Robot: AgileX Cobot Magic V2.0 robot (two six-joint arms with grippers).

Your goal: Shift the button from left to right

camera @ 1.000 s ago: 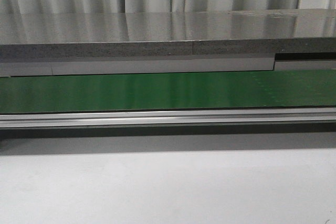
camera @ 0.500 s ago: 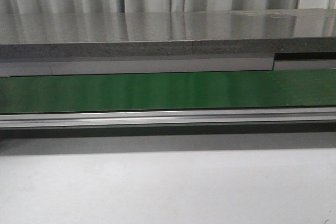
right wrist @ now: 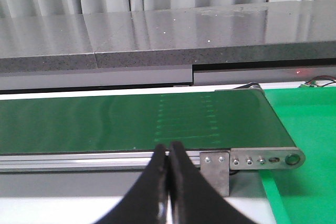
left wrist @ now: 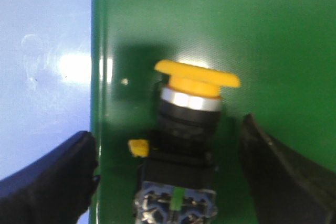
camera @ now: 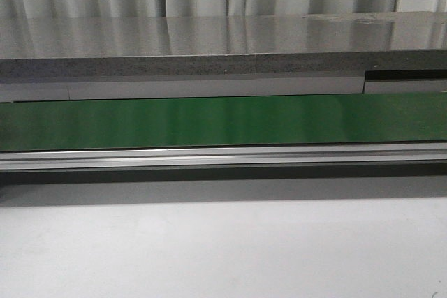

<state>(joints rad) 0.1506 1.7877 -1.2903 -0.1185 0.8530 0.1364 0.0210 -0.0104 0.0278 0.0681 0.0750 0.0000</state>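
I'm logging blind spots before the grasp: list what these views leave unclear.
- Button: its lower body is cut off by the left wrist view's edge, and the picture is blurred.
- Left fingers: tips blurred, though visibly not in contact with the button.
- Front view: shows only the belt; neither arm nor button appears.

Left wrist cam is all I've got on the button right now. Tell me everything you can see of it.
The button lies on a green surface, seen from above in the left wrist view only. It has a round yellow-orange mushroom cap, a silvery collar beneath it, a black blocky body, and a terminal end with metal screws and a greenish strip at the frame edge. A small yellow tab sticks out beside the body. The left gripper is open, its fingers flanking the button without touching it.
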